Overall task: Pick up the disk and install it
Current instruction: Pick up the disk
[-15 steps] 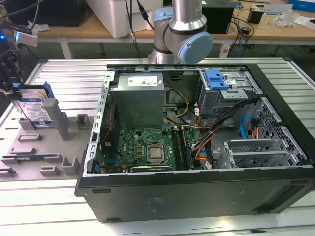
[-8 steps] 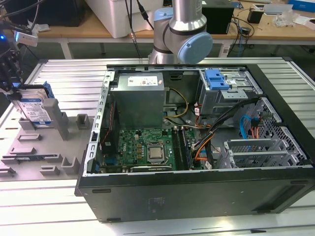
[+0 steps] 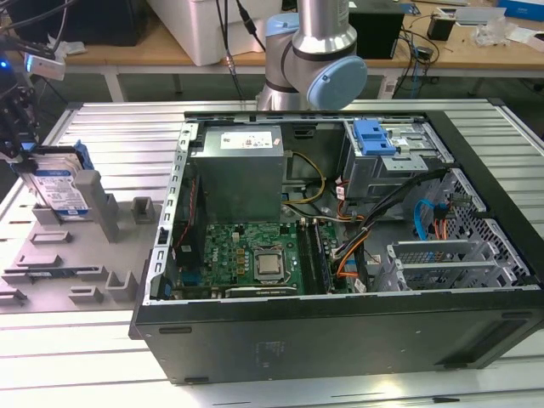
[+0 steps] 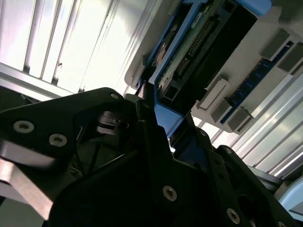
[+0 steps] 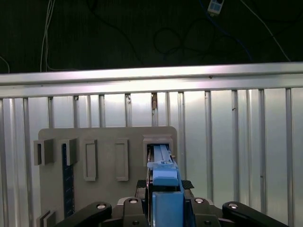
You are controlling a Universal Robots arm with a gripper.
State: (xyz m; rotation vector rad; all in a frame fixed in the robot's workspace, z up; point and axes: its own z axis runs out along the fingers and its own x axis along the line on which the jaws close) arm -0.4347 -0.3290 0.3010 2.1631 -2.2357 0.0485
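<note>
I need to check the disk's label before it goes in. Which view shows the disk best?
The exterior view: the disk stands upright on the grey fixture, its blue-and-white label facing the camera. In the first wrist view its blue edge sits between the jaws; the second wrist view looks steeply along its circuit-board side.

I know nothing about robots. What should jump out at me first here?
The big black computer case lying open in the middle, its green circuit board and wiring bare. Beyond it rises the silver robot arm with pale blue caps. On the exterior view's left, the disk stands upright in a grey rack.
</note>
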